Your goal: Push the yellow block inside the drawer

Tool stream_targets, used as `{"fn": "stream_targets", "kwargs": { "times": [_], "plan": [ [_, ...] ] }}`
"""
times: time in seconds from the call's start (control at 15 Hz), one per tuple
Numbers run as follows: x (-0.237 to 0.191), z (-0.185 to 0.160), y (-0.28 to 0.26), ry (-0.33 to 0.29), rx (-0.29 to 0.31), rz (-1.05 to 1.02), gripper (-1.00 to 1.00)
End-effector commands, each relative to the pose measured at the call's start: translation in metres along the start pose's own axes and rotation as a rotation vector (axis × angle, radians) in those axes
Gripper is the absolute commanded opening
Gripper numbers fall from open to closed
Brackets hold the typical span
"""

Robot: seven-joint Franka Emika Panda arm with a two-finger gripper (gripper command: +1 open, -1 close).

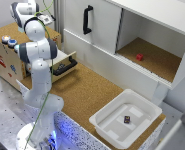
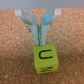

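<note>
Directly beneath the jaws (image 2: 42, 34), in the wrist view, the yellow block (image 2: 45, 59) sat on a cork surface (image 2: 15, 60), a dark letter U on its upper face. The two fingers (image 2: 35, 31) hung close together with only a thin gap between them, gripping nothing, their tips just above the block's near edge; whether they touched it could not be told. In the exterior view the white arm (image 1: 38, 60) stood in front of the small wooden cabinet (image 1: 4, 57) and hid the jaws and the block. Beside the arm the drawer (image 1: 66, 64) stood pulled out, its black bar handle (image 1: 65, 69) facing the cork tabletop (image 1: 87, 90). Well apart from the jaws, a small red block (image 1: 139, 57) lay in the open white cupboard (image 1: 152, 55), and a small dark block (image 1: 127, 119) lay in a white tray (image 1: 103, 123) near the tabletop's edge.
</note>
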State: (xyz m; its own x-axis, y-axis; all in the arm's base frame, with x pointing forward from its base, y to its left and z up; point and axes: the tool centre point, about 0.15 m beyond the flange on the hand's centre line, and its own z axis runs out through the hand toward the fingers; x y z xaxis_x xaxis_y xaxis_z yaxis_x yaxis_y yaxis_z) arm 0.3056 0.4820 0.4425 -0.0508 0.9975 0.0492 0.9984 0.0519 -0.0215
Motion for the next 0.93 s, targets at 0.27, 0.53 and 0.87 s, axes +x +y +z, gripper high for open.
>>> {"fn": "stream_targets", "kwargs": {
  "times": [0.27,0.53,0.87],
  "plan": [
    [-0.053,-0.004,0.002,0.035,-0.039,0.029,-1.0],
    [-0.072,-0.002,-0.002,0.031,-0.031,0.052,-1.0],
    [-0.09,-0.003,-0.006,0.037,-0.033,0.077,-1.0]
  ]
}}
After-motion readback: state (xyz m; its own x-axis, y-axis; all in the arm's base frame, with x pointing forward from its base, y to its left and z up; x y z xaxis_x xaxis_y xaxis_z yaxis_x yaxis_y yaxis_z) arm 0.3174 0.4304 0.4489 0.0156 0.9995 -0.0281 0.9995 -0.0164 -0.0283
